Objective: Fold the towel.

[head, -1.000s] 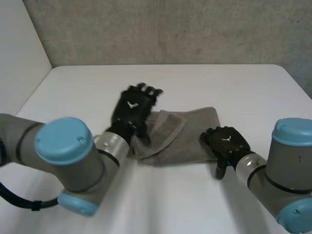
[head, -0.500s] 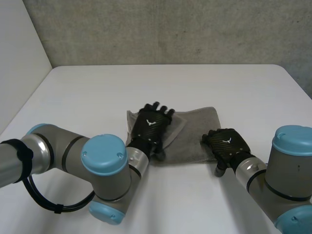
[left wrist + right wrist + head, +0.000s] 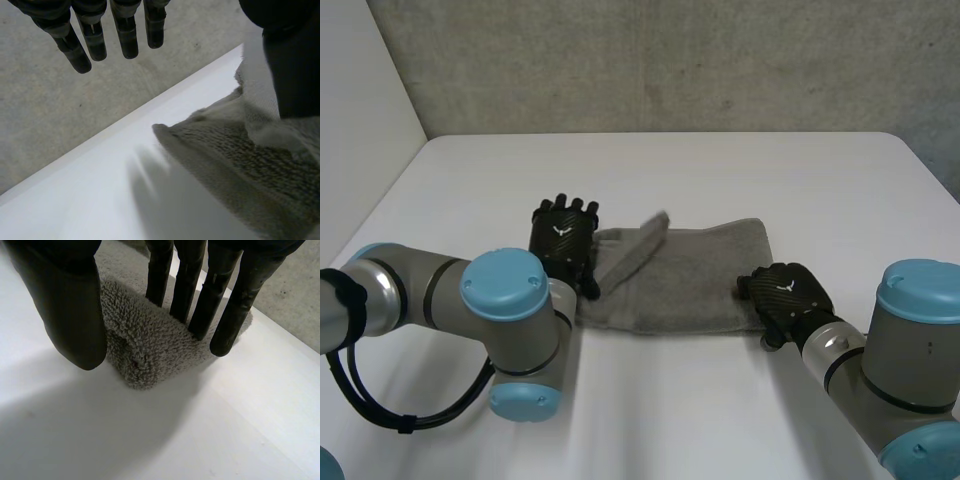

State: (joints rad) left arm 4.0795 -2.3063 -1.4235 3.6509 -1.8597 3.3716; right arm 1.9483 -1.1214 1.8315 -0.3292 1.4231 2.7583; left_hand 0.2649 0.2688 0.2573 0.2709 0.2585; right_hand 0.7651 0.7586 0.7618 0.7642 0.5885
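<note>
Grey terry towel (image 3: pixel 690 285) lies mid white bench (image 3: pixel 770 170). Your right hand (image 3: pixel 782 295) pinches its near-right corner; left hand (image 3: pixel 563 243) is released at the left end. Pin that corner and match edges.

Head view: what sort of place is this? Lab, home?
Probably a robotics lab or test cell, not a home: a plain white table, a bare concrete wall behind it, and two robot arms working on a single towel.

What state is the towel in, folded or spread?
Partly folded: the towel lies doubled at the corner the right hand pinches; a flap sticks up beside the left hand.
</note>
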